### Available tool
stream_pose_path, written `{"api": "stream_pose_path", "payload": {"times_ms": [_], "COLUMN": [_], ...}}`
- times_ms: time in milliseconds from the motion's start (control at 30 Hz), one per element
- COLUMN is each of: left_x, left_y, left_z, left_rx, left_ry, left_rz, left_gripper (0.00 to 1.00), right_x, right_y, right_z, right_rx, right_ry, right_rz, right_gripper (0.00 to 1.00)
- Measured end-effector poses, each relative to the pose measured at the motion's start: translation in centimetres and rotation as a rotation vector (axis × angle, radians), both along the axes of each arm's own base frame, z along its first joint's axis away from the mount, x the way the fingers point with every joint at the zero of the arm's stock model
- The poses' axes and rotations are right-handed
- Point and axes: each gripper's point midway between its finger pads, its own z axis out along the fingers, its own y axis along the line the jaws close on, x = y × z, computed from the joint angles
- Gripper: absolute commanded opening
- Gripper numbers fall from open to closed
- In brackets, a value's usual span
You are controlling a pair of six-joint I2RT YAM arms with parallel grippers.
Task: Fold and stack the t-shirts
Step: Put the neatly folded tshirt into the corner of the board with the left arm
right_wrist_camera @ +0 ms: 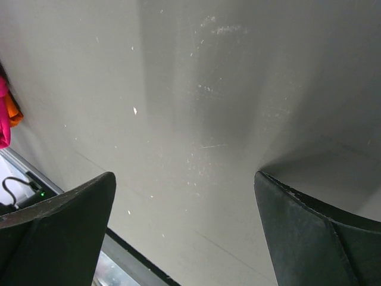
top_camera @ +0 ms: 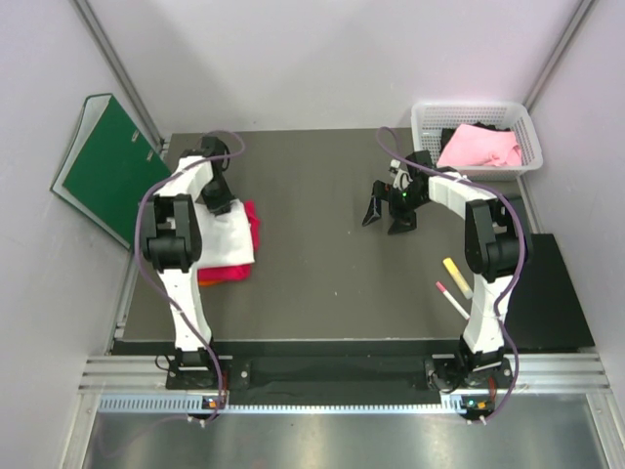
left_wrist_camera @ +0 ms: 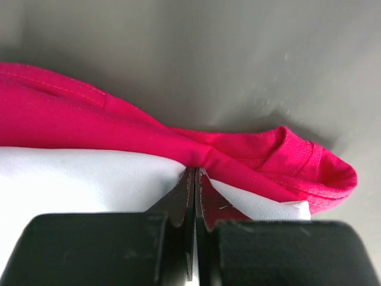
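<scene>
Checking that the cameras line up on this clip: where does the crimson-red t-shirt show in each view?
Top external: the crimson-red t-shirt is at the left, sticking out from under the white t-shirt below the left arm.
Left wrist: it runs across the middle, just beyond the shut left tool.
Right wrist: only a sliver at the far left edge, beside the orange t-shirt.
Shared landmark: the dark table top, seen in all three.

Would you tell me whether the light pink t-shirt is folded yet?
Not folded: the light pink t-shirt lies crumpled in a loose heap inside the white basket.
</scene>
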Motion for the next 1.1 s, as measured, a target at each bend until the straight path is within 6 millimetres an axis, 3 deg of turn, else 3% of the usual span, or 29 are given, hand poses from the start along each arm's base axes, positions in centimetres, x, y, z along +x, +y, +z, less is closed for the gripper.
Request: {"api": "stream_pose_path", "payload": {"times_ms": [133,400,600,767,867,1000,1100], "left_x": [-1.6,-8.3,-10.7,-11.1,-9.5,-6.9,-6.8], "left_y": [-0.2,-0.8,-0.9,-0.9,-1.3,-4.1,-7.0], "left_z": [0.0,-0.2,0.5,3.1,6.2,10.2,10.7], "left_rx": [-0.012,-0.037,-0.041,-0.036,-0.032,-0.042,-0.058], "left_ry": [-0.019,0.056,0.111,0.074,-0.024,-0.16,-0.178], "left_rz": [0.009,0.051,0.071,0.075,0.058,-0.033,-0.119], "left_gripper": [0.0,0.0,0.0,0.0,0.0,0.0,0.0], "right_x": [0.0,-0.1,-0.1,-0.1,-0.2,-0.2,-0.2], "right_y": [0.0,0.1,0.1,0.1,0.3,0.3,0.3], "right_z": [0.0,-0.1,0.0,0.0,-0.1,0.0,0.0], "right_rx": [0.001,0.006,0.009,0.01,0.018,0.023,0.025], "right_ry": [-0.001,0.001,0.002,0.002,0.004,0.004,0.005], "right_rz": [0.004,0.007,0.009,0.009,0.011,0.013,0.014], "right_gripper": [1.0,1.0,1.0,1.0,0.99,1.0,1.0]}}
